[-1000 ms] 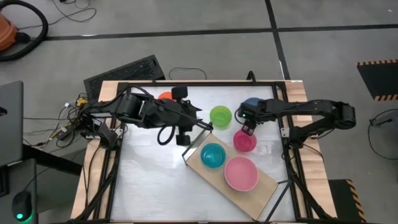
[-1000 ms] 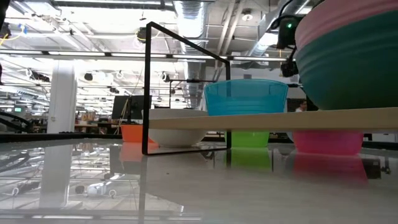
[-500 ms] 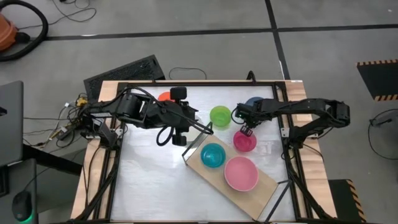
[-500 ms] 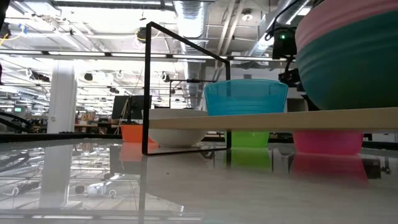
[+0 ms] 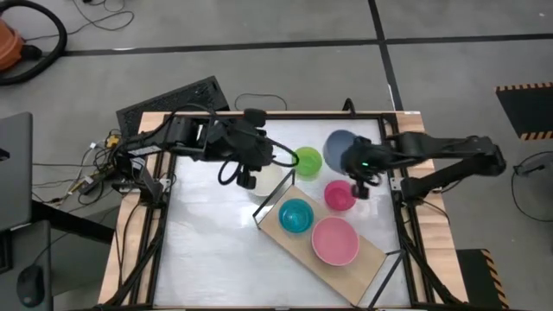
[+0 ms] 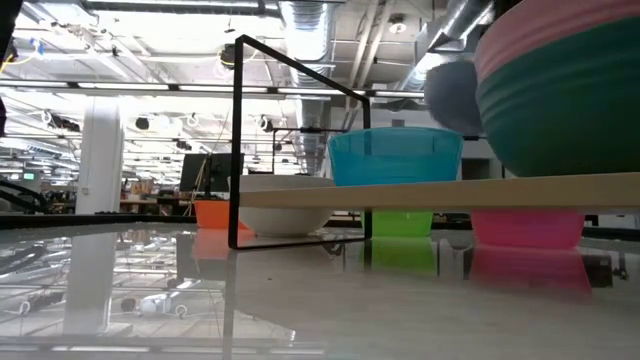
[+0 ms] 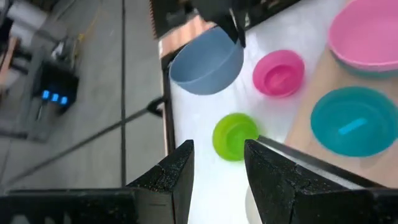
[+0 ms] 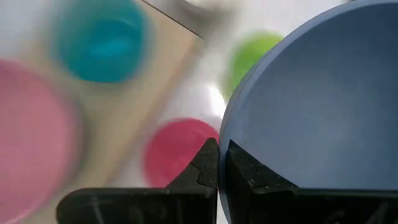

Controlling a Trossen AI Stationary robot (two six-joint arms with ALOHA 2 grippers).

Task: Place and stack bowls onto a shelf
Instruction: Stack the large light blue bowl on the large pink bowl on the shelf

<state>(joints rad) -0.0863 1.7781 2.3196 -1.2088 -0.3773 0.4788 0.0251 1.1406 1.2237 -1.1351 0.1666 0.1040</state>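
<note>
1. While the right gripper (image 5: 357, 164) sits over the table's far right part, its fingers (image 8: 208, 168) are pinched on the rim of the blue bowl (image 5: 341, 149), which hangs clear of the tabletop (image 5: 207, 233) and tilted, as the left wrist view shows.
2. Just beside that lifted bowl, on the tabletop: magenta bowl (image 5: 340, 195) under/near the gripper, lime bowl (image 5: 306, 161) next to it on the left-arm side. Both upright and apart from each other.
3. Shelf (image 5: 371, 253) lies at an angle near the table's front right. On its board: cyan bowl (image 5: 295, 216) at the end nearer the lime bowl, then the pink bowl (image 5: 334, 241) beside it.
4. Low view: pink bowl sits nested in a dark green bowl (image 6: 560, 115); the stack stands on the board, cyan bowl alone next to it.
5. White bowl (image 5: 275, 177) on the tabletop just past the shelf's far corner, partly hidden by the left arm.
6. Left gripper (image 5: 245, 179) hovers over the table's far middle, near the white and lime bowls, fingers (image 7: 177, 171) parted, holding nothing.
7. Orange-red bowl (image 6: 214, 213) visible only in the low view, behind the shelf frame.
</note>
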